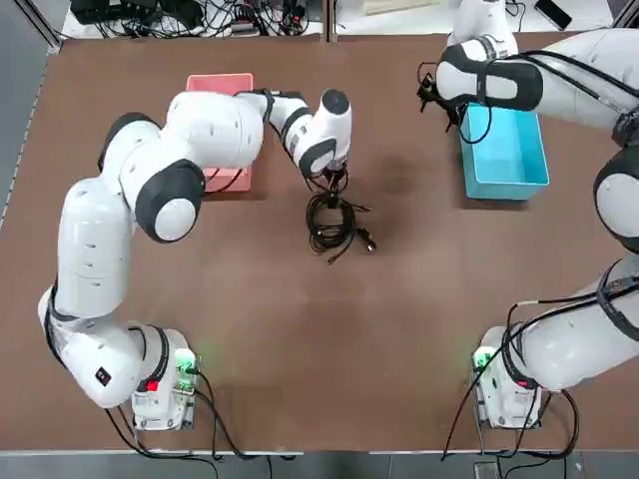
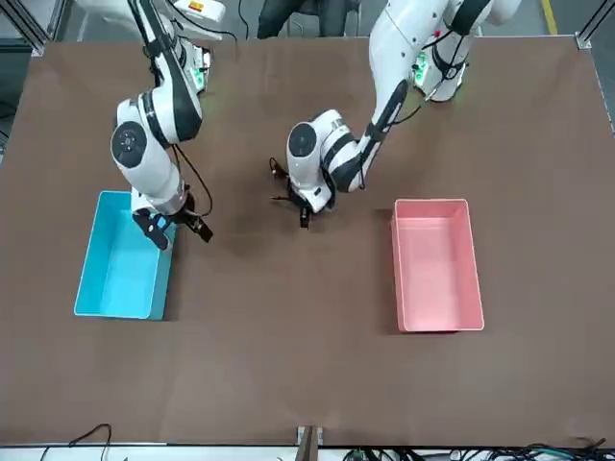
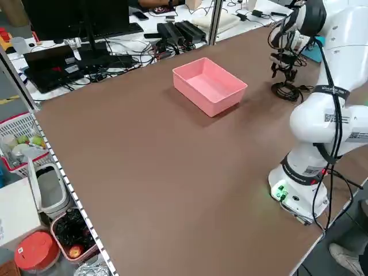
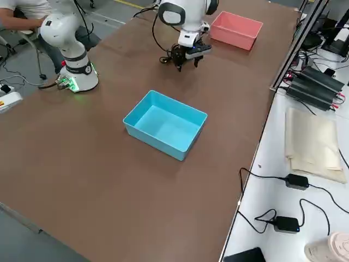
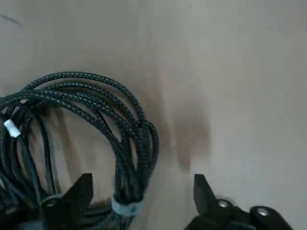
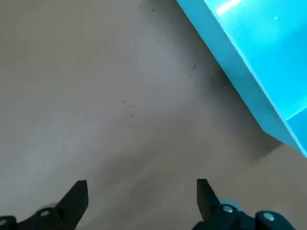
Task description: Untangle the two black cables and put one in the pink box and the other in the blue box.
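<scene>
Brown tabletop: my left gripper (image 5: 139, 203), jaws apart, straddles the braided, limp, light black cables (image 5: 86, 143); I would pinch one banded loop.

Left gripper (image 1: 336, 183) seemingly over cables (image 1: 332, 222)

I find no text, brand, number or sign that I can read in any view. A small square sticker (image 3: 329, 118) sits on my left arm (image 3: 330, 123), too small to make out. The same goes for a red mark (image 1: 103, 376) near that arm's base (image 1: 160, 389).
</scene>
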